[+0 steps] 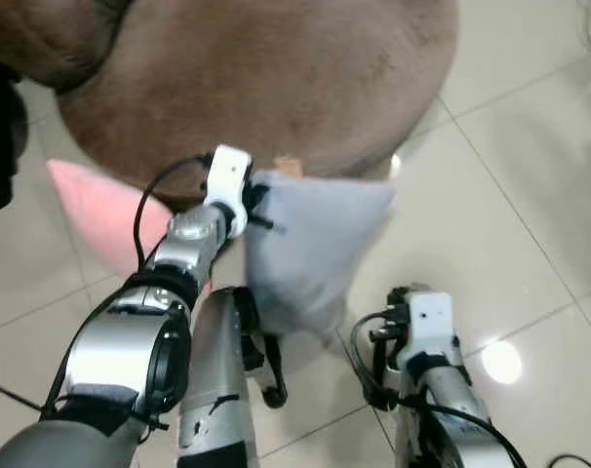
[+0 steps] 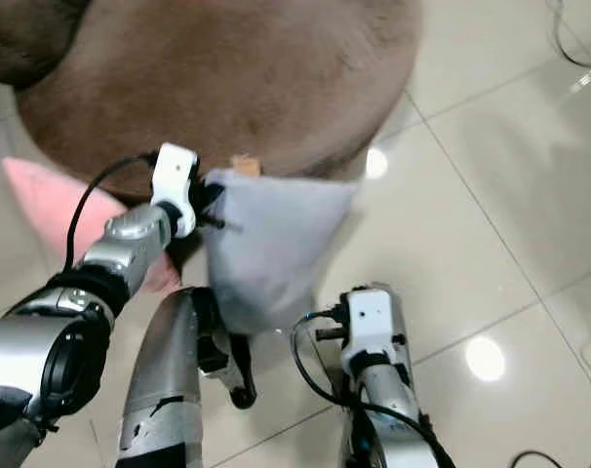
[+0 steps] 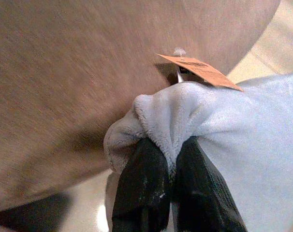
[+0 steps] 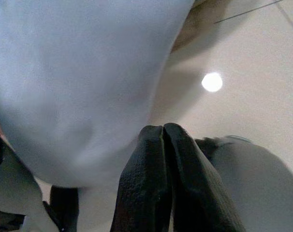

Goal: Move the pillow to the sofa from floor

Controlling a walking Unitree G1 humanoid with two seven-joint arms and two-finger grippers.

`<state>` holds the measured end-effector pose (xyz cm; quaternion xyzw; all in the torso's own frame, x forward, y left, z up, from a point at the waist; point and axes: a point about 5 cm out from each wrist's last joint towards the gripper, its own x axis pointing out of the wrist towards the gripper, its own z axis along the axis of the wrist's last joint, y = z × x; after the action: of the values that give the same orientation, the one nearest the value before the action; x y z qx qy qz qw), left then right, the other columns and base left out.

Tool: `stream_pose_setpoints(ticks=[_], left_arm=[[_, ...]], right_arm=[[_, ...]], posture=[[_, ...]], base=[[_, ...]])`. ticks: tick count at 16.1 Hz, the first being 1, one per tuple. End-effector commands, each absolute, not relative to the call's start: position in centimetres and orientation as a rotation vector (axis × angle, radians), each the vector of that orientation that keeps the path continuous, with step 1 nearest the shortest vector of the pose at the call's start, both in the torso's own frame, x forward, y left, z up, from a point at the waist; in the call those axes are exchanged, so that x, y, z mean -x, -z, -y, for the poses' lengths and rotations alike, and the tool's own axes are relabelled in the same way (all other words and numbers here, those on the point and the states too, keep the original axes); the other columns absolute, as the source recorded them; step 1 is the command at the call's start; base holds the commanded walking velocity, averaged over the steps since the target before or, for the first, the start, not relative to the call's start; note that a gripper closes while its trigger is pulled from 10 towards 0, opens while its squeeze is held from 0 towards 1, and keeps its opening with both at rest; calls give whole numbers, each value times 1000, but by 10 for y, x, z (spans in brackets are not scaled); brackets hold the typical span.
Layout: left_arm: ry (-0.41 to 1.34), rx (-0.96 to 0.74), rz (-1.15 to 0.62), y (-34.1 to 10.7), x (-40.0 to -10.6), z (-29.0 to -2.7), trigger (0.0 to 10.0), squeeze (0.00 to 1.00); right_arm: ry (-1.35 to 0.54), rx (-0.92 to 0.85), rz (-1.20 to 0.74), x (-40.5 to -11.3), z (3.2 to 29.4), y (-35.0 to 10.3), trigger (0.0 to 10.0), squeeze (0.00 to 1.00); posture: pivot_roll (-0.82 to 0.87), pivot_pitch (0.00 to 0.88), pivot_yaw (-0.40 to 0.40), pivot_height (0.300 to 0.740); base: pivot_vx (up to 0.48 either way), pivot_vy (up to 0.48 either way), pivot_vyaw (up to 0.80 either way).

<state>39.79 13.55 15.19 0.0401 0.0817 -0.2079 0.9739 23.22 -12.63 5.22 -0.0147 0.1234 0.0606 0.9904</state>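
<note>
Left gripper [image 3: 171, 169] pinches a top corner of the one grey pillow [image 1: 310, 244], which hangs above the tiled floor [image 1: 530, 185] against the brown sofa [image 1: 276, 78] edge at 12 o'clock. An orange tag [image 3: 199, 70] sits at that corner. Right gripper [image 4: 163, 140], fingers pressed together, hangs below at 5 o'clock. One pink pillow [image 1: 96, 210] lies at 9 o'clock.

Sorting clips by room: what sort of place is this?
Probably a living room: a brown plush sofa stands on a glossy pale tiled floor, with a grey fleece pillow and a pink cushion beside it.
</note>
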Motion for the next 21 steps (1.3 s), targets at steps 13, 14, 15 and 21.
stream_pose_setpoints(ticks=[13,14,15,21], left_arm=[[318,-91,220,-261,-415,-168,0,0],[302,-70,192,-249,-411,-177,0,0],[297,-47,165,-233,-403,-185,0,0],[200,67,-69,-133,-326,-196,0,0]], right_arm=[[-112,40,-192,-270,142,-50,10000,0],[-114,41,-180,-270,146,-53,10000,0],[-127,21,-174,-267,151,-56,10000,0],[-199,-38,-225,-232,154,-55,10000,0]], posture=[[-130,197,41,569],[-117,189,27,569],[-104,184,14,569],[-79,196,-44,569]], base=[[0,0,0],[0,0,0],[0,0,0],[0,0,0]])
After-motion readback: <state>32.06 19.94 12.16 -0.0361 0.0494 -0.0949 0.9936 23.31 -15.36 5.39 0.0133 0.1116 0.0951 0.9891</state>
